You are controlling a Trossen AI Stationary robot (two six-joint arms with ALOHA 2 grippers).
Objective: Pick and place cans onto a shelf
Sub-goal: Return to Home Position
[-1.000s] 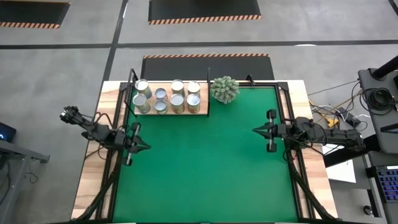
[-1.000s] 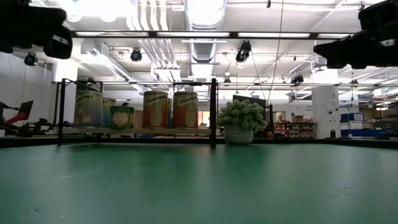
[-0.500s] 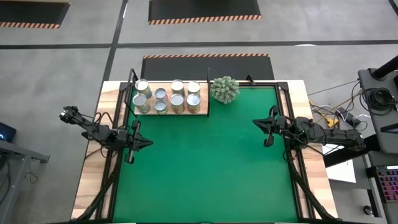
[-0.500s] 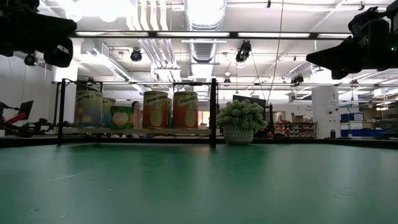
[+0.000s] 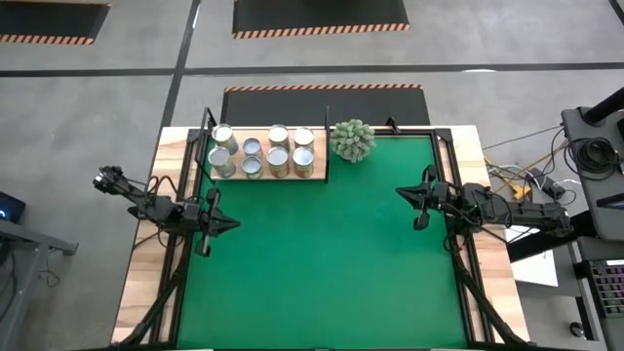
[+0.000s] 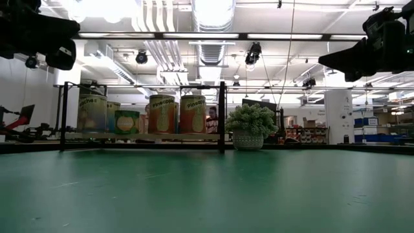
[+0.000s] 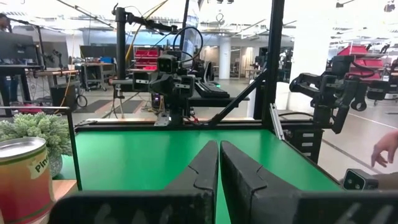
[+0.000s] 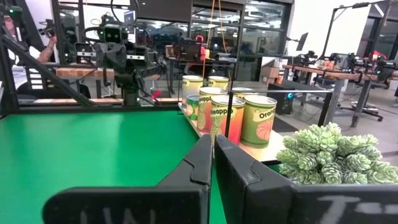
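cans (image 6: 162, 114) show labels low, silver tops overhead.

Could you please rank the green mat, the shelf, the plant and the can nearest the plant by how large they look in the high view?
1. green mat, by far the largest
2. shelf
3. plant
4. can nearest the plant, clearly the smallest

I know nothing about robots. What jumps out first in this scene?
Eight cans crowd a pale shelf at the far left corner of the green mat, with a spiky plant just beside it. Two dark arms sit at the mat's sides, the left gripper and right gripper both shut, holding nothing, pointing inward.
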